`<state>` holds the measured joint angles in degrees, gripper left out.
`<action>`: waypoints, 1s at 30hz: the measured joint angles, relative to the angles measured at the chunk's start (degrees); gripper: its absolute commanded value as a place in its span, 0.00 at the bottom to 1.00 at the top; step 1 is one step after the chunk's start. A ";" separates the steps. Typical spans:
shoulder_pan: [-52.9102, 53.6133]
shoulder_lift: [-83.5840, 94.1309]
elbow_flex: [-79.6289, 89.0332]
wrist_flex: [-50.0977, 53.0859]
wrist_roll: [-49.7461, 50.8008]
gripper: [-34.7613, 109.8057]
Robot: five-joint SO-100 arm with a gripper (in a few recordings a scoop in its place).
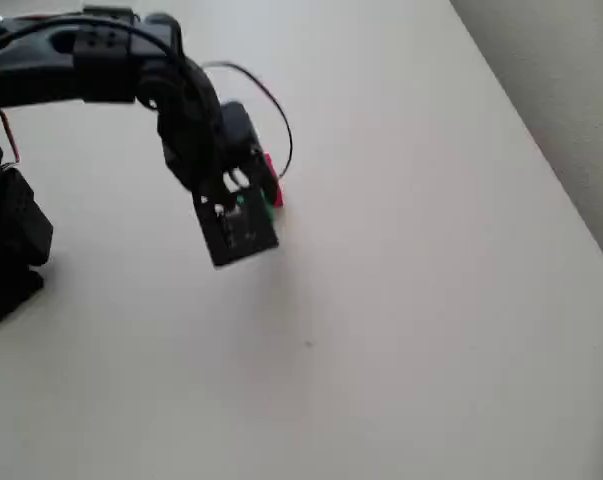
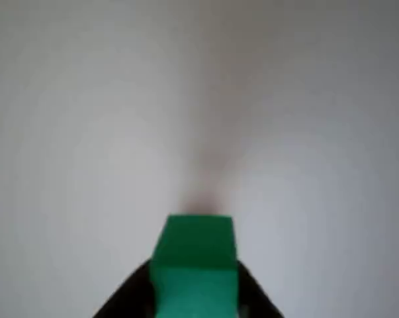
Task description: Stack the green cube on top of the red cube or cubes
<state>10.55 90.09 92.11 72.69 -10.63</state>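
In the wrist view the green cube (image 2: 195, 265) sits at the bottom centre, with a black finger (image 2: 123, 298) against each side. My gripper (image 2: 195, 301) is shut on it. Above the cube the white table carries a faint reddish tint. From overhead, the black gripper (image 1: 247, 198) hangs left of centre, and a sliver of the green cube (image 1: 251, 205) shows between its parts. The red cube (image 1: 271, 180) peeks out along the gripper's right edge, mostly covered. Whether the green cube touches the red one is hidden by the gripper.
The arm's black base (image 1: 6, 250) stands at the left edge in the overhead view. The white table (image 1: 401, 330) ends in a diagonal edge (image 1: 541, 140) at the upper right. A thin cable (image 1: 276, 110) loops beside the gripper.
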 measured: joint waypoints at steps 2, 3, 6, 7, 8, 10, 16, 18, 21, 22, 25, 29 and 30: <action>-0.44 0.09 -1.14 0.79 0.00 0.23; -0.44 0.09 -1.58 1.14 0.00 0.23; -0.44 0.09 -2.11 1.67 0.00 0.23; -0.44 0.09 -2.11 1.85 0.00 0.23; -0.53 0.09 -2.11 1.85 0.00 0.23; -0.62 0.09 -2.11 1.85 0.00 0.23; -3.52 1.05 -4.83 4.92 0.97 0.23; -3.69 1.23 -5.27 5.45 1.32 0.23; -4.57 1.23 -5.54 5.89 1.49 0.23; -4.83 1.23 -5.54 6.06 1.49 0.23; -5.01 1.23 -5.54 6.15 1.49 0.23; -6.06 1.23 -5.54 6.15 1.49 0.23; -6.24 1.23 -5.54 6.15 1.49 0.23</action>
<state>4.31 91.32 86.57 78.84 -9.14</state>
